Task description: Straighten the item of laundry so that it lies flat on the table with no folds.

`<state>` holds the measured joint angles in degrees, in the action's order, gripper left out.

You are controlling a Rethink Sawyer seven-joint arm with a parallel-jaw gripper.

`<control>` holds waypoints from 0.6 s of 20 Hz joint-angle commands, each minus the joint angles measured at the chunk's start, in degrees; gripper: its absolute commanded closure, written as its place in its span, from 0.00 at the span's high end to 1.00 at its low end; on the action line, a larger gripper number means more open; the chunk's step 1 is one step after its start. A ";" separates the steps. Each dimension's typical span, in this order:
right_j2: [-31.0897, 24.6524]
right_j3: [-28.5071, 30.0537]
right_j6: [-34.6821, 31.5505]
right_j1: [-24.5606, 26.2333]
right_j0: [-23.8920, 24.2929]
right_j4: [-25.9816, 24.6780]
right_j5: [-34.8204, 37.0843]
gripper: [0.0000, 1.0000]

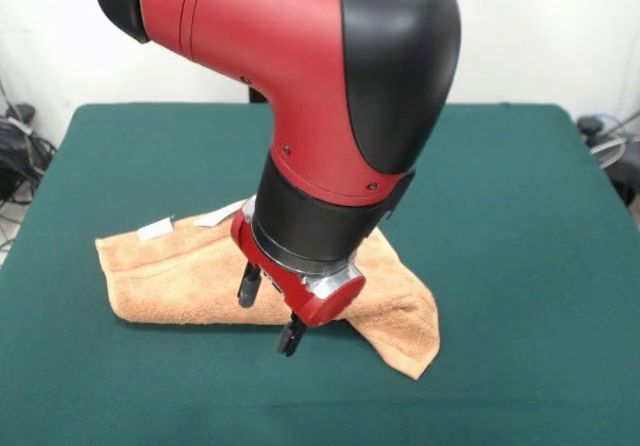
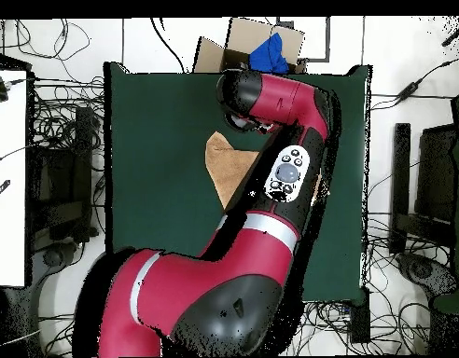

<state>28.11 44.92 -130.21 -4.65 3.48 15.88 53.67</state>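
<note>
On the green counter (image 1: 520,226), left of centre in the front view, the orange-tan towel (image 1: 180,276) lies rumpled, one corner folded toward the near edge, two white tags (image 1: 155,229) at its far edge; the gripper (image 1: 268,314) hangs high above the counter, off the towel's near edge, fingers (image 1: 248,286) spread, holding nothing.
</note>
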 commanded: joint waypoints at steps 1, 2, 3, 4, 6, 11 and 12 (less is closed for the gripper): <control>-1.26 6.85 -15.36 2.36 0.55 0.10 0.13 1.00; -1.27 6.72 -15.23 2.51 0.64 0.07 0.14 1.00; -1.39 6.59 -15.10 2.76 0.77 0.11 0.28 1.00; -1.52 6.46 -14.96 3.01 0.91 0.15 0.41 1.00; -1.61 5.90 -14.14 3.65 1.06 -0.15 0.96 1.00; -2.06 3.34 -10.63 5.40 2.00 -0.81 5.21 1.00; -2.14 2.93 -10.14 5.76 2.18 -0.90 5.66 1.00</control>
<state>28.14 44.84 -130.20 -3.76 4.03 15.88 53.83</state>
